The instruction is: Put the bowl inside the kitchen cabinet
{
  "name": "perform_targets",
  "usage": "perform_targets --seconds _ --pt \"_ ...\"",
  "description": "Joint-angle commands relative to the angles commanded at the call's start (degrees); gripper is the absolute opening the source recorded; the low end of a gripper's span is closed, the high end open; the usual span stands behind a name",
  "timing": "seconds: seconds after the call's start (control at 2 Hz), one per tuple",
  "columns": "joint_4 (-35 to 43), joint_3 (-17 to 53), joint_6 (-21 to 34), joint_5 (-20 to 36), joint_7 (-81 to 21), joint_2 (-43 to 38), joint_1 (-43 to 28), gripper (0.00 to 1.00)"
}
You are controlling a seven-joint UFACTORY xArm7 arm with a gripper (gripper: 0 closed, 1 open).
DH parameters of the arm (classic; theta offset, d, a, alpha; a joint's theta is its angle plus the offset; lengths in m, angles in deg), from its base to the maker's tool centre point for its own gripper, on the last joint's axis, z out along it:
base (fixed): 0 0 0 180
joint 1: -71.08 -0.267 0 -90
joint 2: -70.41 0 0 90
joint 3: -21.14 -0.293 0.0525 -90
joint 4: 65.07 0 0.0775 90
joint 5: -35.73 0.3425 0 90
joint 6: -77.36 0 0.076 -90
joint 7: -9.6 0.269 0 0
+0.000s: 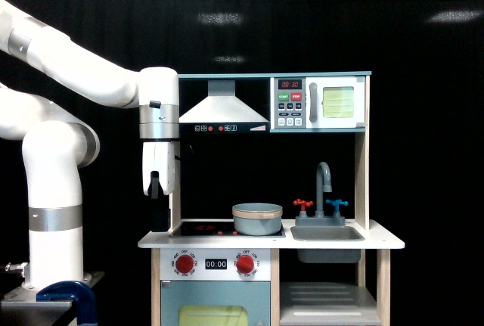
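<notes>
Arm base, lower left. Gripper (159,220): left of centre, finger state unclear. Bowl (257,218): mid-frame, ungrasped. Risk: clipping kitchen cabinet (327,296) posts on insertion.

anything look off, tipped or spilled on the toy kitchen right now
Nothing stands out. The bowl sits upright on the stovetop, beside the sink, with no spill visible. The gripper hangs at the counter's left edge, apart from the bowl.

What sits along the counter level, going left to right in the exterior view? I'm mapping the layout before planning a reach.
Gripper → bowl on the stovetop → red tap handle → grey faucet → blue tap handle, these three standing behind the sink basin.
</notes>
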Motion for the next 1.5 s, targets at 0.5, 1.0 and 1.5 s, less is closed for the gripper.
perform_targets --seconds 0.5,1.0,1.5 --pt "0.62 0.46 -1.91 0.09 -0.16 -2.58 -0.11 1.0" --pt "3.62 -1.24 -8.72 2.07 2.04 -9.35 -3.66 1.0" --pt "4.38 1.5 -23.04 4.86 -0.94 -14.66 -7.05 1.0"
